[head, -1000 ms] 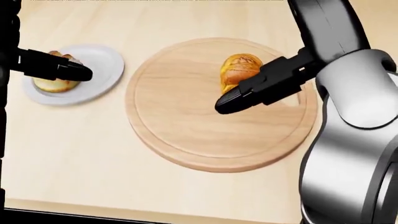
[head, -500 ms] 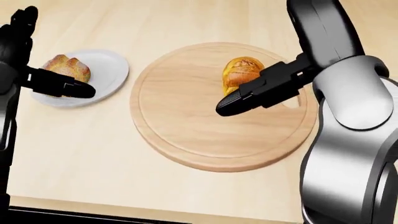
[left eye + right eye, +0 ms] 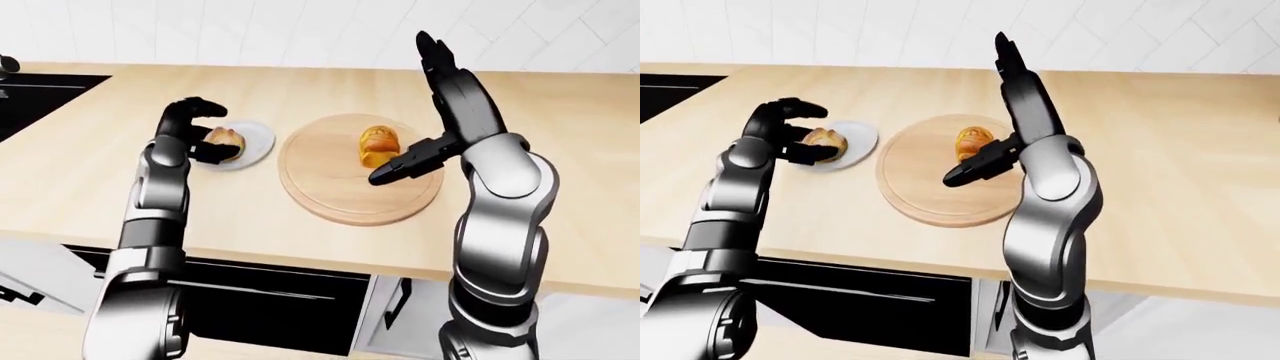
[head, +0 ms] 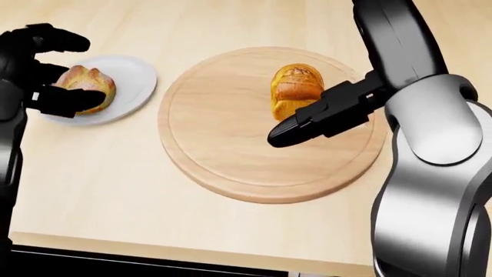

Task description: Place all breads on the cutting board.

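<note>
A golden bread loaf point(image 4: 296, 89) lies on the round wooden cutting board point(image 4: 231, 144), right of its centre. To the board's left, a second bread roll point(image 4: 90, 82) sits on a white plate point(image 4: 134, 78). My left hand point(image 4: 53, 69) is at the roll, open, with fingers arched above it and the thumb point(image 4: 69, 98) across its near side. My right hand point(image 3: 440, 97) is raised flat and open over the board's right part. Its thumb point(image 4: 304, 127) sticks out just below the loaf. It holds nothing.
The light wooden counter point(image 3: 560, 112) runs wide to the right of the board. A black cooktop point(image 3: 40, 90) is set in at the far left. The counter's near edge point(image 4: 154, 245) is low in the head view, with dark cabinet fronts point(image 3: 280, 300) under it.
My left hand has come down and curled its fingers over the roll, with the thumb now against it. The right hand has hardly moved. The view has shifted slightly.
</note>
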